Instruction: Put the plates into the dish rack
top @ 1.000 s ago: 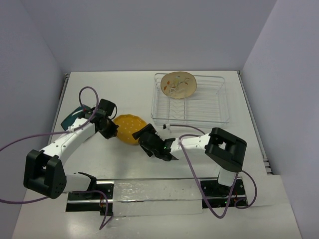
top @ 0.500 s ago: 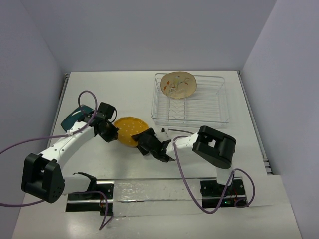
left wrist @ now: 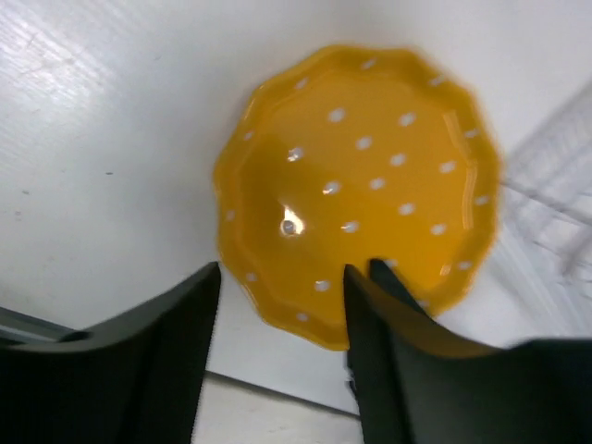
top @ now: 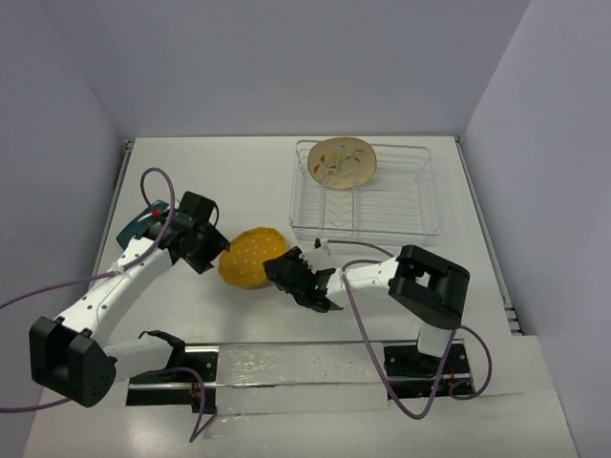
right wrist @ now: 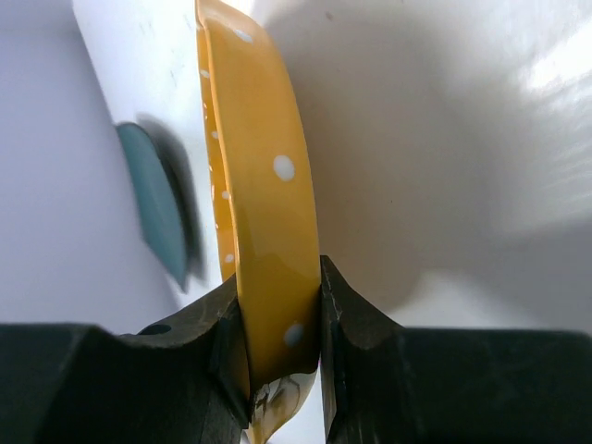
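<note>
The yellow-orange dotted plate (top: 248, 258) stands tilted off the table, left of the dish rack (top: 410, 224). My right gripper (top: 278, 268) is shut on its right rim; in the right wrist view the plate's edge (right wrist: 264, 185) is pinched between both fingers (right wrist: 356, 324). My left gripper (top: 212, 252) is open just left of the plate, and in the left wrist view the plate (left wrist: 361, 176) lies just beyond its spread fingers (left wrist: 176, 342). The cream floral plate (top: 341, 162) stands upright in the rack's back left. The teal plate (top: 138, 227) lies at the left, partly hidden by the left arm.
The silver wire rack's right half holds only upright dividers (top: 401, 181). The teal plate (right wrist: 157, 208) shows blurred behind the yellow one in the right wrist view. Walls close in on the table at the left, back and right. The arm bases and a rail (top: 296, 367) run along the near edge.
My left gripper has let go of the yellow plate and risen slightly. My right gripper has shut on the plate's right rim, and the plate now tilts more steeply.
</note>
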### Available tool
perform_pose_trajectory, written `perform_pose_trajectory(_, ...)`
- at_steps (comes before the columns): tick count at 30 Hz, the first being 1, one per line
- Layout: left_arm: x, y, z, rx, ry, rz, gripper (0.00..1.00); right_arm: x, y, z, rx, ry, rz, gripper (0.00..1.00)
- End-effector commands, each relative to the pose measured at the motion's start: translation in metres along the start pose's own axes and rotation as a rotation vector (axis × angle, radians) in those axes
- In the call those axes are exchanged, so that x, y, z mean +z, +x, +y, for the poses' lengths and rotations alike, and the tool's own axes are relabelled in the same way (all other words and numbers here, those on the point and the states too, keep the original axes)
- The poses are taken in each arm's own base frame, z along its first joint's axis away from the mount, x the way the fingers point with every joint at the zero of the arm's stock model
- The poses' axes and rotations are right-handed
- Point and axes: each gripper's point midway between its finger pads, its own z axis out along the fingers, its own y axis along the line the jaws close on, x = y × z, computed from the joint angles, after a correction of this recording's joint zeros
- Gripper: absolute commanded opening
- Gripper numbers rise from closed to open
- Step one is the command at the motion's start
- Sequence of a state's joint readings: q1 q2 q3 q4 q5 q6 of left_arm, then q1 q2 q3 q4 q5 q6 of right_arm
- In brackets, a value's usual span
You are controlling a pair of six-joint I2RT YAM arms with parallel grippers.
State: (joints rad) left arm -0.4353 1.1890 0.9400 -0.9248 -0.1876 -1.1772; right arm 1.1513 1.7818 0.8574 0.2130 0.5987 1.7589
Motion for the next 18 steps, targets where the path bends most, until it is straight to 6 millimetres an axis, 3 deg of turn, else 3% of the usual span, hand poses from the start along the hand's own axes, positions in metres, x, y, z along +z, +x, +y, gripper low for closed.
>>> perform_pose_trajectory(1, -0.051, -0.033, -0.025, -0.003, 0.117, -0.115, 0.68, -0.036, -0.029, 0.071, -0.167, -0.184, -0.120, 0.00)
perform_pose_trajectory(4, -0.082, -0.060, -0.024, -0.034, 0.125, -0.234, 0.84, -0.072, -0.043, 0.125, -0.359, -0.360, -0.167, 0.00)
perform_pose_trajectory(5, -0.089, -0.065, -0.022, -0.043, 0.122, -0.258, 0.95, -0.091, -0.052, 0.150, -0.452, -0.435, -0.200, 0.00)
perform_pose_trajectory(7, -0.108, -0.082, -0.027, -0.076, 0.150, -0.321, 0.99, -0.118, -0.065, 0.182, -0.598, -0.531, -0.261, 0.00)
perform_pose_trajectory(8, -0.114, -0.092, -0.028, -0.095, 0.165, -0.355, 0.99, -0.141, -0.076, 0.208, -0.758, -0.615, -0.322, 0.00)
perform_pose_trajectory(9, -0.116, -0.096, -0.030, -0.095, 0.174, -0.368, 0.99, -0.154, -0.085, 0.222, -0.915, -0.658, -0.381, 0.00)
perform_pose_trajectory(10, -0.118, -0.099, -0.033, -0.098, 0.186, -0.375, 0.99, -0.171, -0.090, 0.239, -0.932, -0.731, -0.387, 0.00)
perform_pose_trajectory(11, -0.119, -0.106, -0.037, -0.100, 0.197, -0.388, 0.99, -0.192, -0.105, 0.259, -1.106, -0.802, -0.466, 0.00)
perform_pose_trajectory(13, -0.116, -0.116, -0.035, -0.105, 0.176, -0.406, 0.99, -0.212, -0.132, 0.270, -1.369, -0.811, -0.571, 0.00)
perform_pose_trajectory(14, -0.112, -0.120, -0.035, -0.106, 0.160, -0.409, 0.99, -0.222, -0.155, 0.284, -1.415, -0.805, -0.624, 0.00)
perform_pose_trajectory(15, -0.112, -0.125, -0.034, -0.114, 0.157, -0.416, 0.99, -0.233, -0.156, 0.287, -1.500, -0.844, -0.614, 0.00)
perform_pose_trajectory(17, -0.097, -0.144, -0.026, -0.143, 0.129, -0.428, 0.99, -0.245, -0.188, 0.289, -1.774, -0.951, -0.650, 0.00)
perform_pose_trajectory(18, -0.096, -0.141, -0.027, -0.140, 0.139, -0.413, 0.99, -0.250, -0.190, 0.286, -1.782, -0.948, -0.644, 0.00)
